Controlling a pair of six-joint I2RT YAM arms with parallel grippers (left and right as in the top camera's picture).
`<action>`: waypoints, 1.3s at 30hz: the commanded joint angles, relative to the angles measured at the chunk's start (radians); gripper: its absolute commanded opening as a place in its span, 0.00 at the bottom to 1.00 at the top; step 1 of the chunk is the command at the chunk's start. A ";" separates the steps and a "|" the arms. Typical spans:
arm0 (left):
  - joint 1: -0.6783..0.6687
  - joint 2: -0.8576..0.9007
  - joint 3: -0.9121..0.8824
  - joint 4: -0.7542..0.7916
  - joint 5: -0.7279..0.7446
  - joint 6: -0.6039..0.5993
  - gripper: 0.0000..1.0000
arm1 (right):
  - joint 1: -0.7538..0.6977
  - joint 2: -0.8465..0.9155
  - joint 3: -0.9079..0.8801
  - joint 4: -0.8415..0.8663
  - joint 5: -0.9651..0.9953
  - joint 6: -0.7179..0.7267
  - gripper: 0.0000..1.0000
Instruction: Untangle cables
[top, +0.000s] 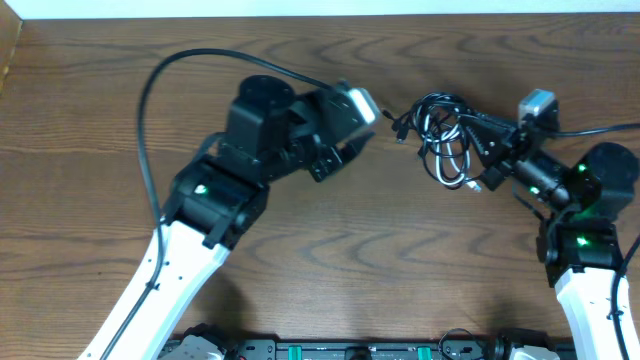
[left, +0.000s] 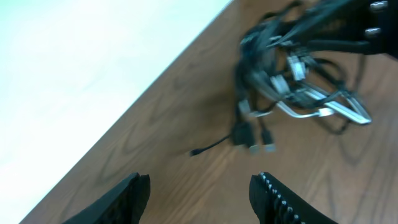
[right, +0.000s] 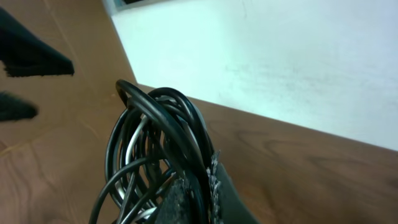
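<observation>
**Cable bundle held by right arm – left arm standing off, open**

Nearest the left arm, the left gripper (left: 200, 190) has its fingers partly open with nothing between them, over bare table (top: 300, 260). Ahead of it, across a gap of wood, lie the loose plug ends (left: 255, 140), trailing out of the bundle toward those fingers. Beyond them is the knot of cables (top: 445, 135), a coiled clump held up above the table. Its long axis runs from far-left to near-right in the overhead view. Farthest, the right gripper (top: 488, 148) is clamped on the clump's right side – so the right arm is at the bundle. In my judgement the left should reach straight ahead for the tails.
</observation>
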 joint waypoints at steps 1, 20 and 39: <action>0.023 -0.013 0.010 -0.018 -0.058 -0.086 0.56 | -0.034 -0.003 0.022 0.057 -0.189 0.059 0.01; 0.023 -0.006 0.010 -0.142 0.205 0.135 0.50 | -0.034 -0.003 0.022 0.330 -0.444 0.152 0.01; 0.019 0.018 0.009 -0.223 0.507 0.216 0.50 | -0.026 -0.003 0.022 0.346 -0.444 0.177 0.01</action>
